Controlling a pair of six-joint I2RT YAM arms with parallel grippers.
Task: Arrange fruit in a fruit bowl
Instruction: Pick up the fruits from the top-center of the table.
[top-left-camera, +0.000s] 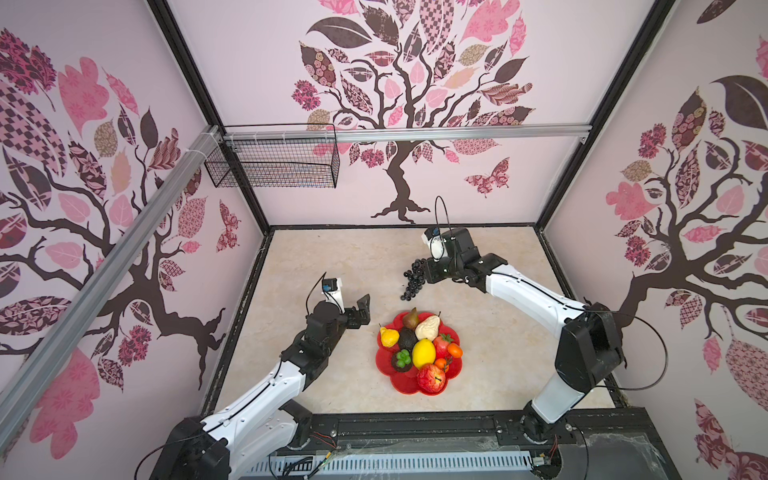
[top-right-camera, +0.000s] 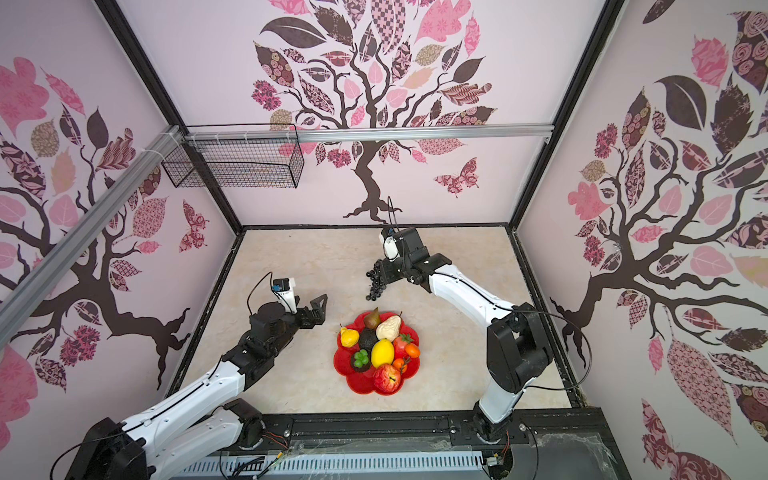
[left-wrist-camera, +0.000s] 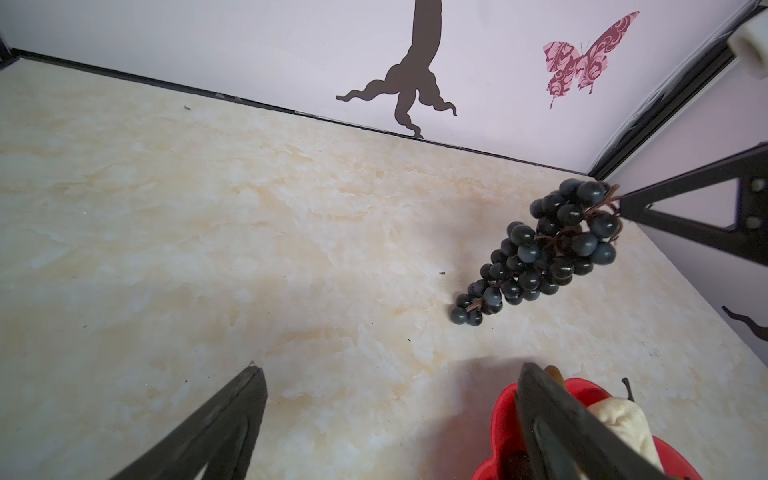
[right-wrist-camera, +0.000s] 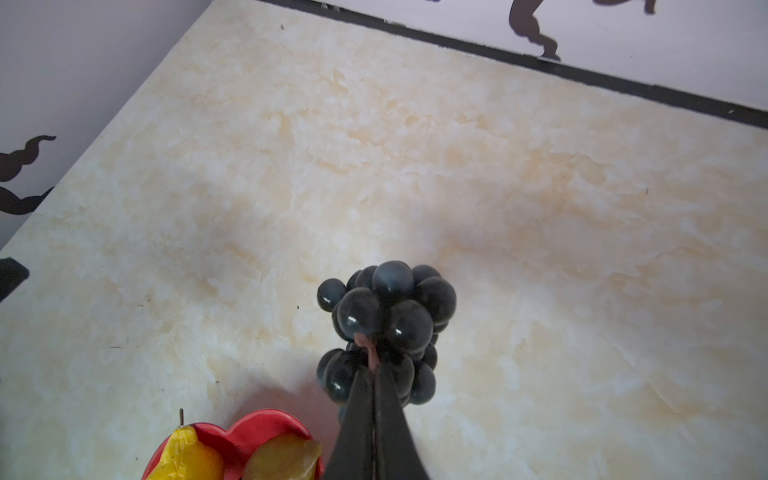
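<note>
Holding the black grape bunch (top-left-camera: 413, 279) by its stem (right-wrist-camera: 368, 345), the right jaws are pinched shut; the bunch hangs over the desk (top-left-camera: 332, 266) at twelve o'clock from the red fruit bowl (top-left-camera: 401, 384). The left jaws stand wide and empty at ten o'clock. Next, I think, the grapes must go over the bowl and down softly. The right wrist view shows the pinch up close; both top views show the crowded bowl.

No words, numbers or brand names can be read in any view. On the walls (top-left-camera: 519, 187) only pictures of trees, leaves and butterflies are seen, with no letters on them.
</note>
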